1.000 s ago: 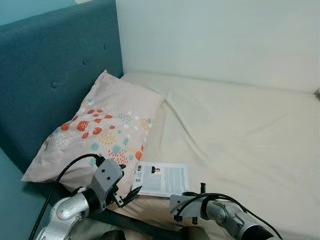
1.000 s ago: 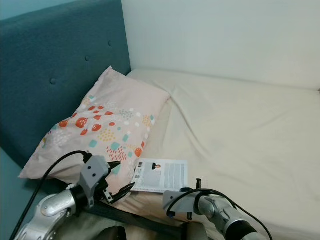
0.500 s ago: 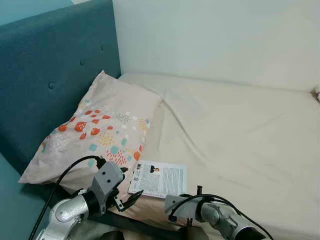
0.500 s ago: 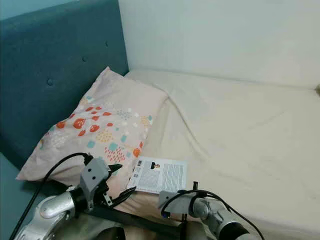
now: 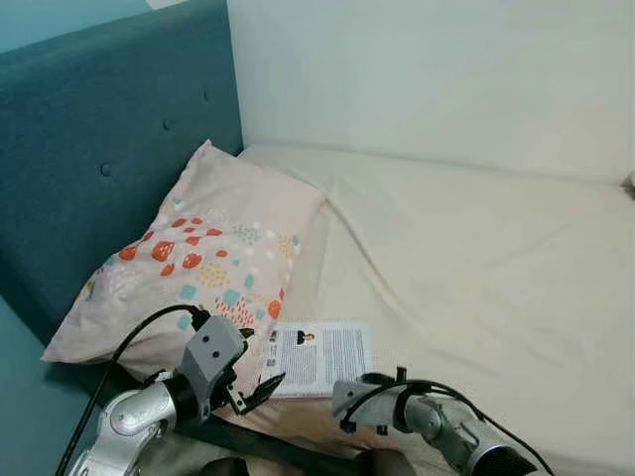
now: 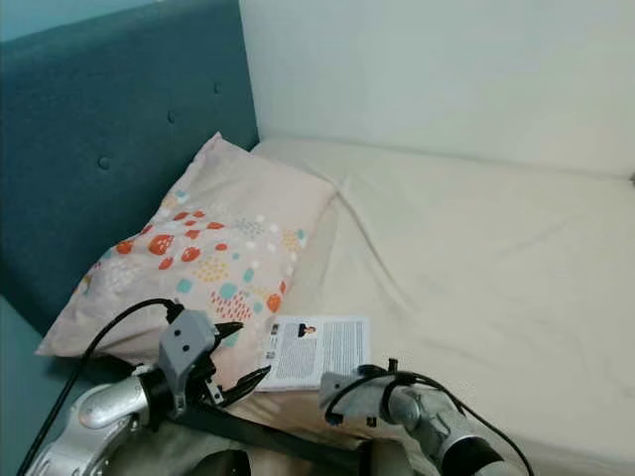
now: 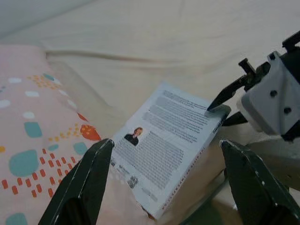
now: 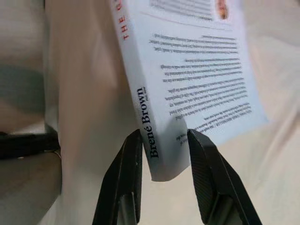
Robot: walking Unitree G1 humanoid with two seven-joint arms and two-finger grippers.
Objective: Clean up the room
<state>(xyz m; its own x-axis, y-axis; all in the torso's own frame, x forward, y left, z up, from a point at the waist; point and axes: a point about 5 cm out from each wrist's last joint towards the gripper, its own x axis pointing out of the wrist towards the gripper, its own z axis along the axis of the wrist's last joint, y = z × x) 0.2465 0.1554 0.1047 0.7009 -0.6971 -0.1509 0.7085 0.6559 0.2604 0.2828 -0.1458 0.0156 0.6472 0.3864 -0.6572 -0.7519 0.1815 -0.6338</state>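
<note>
Right gripper (image 8: 161,180) reaches low along the bed's near edge, fingers pinching a corner of the white book (image 5: 319,358) at its spine end. Book lies back cover up on the cream bed (image 5: 476,258), just beside the patterned pillow (image 5: 198,258). Left gripper (image 5: 256,375) hovers spread at the book's pillow-side edge, not touching.

Bed (image 5: 476,258): pillow (image 5: 189,263) at its left end, leaning on the headboard (image 5: 99,139); wall (image 5: 427,69) behind. Book (image 5: 319,359) flat on the near edge, just right of the pillow. Left gripper (image 5: 253,372) at book's left; right gripper (image 8: 161,154) jaws straddle its near corner.
</note>
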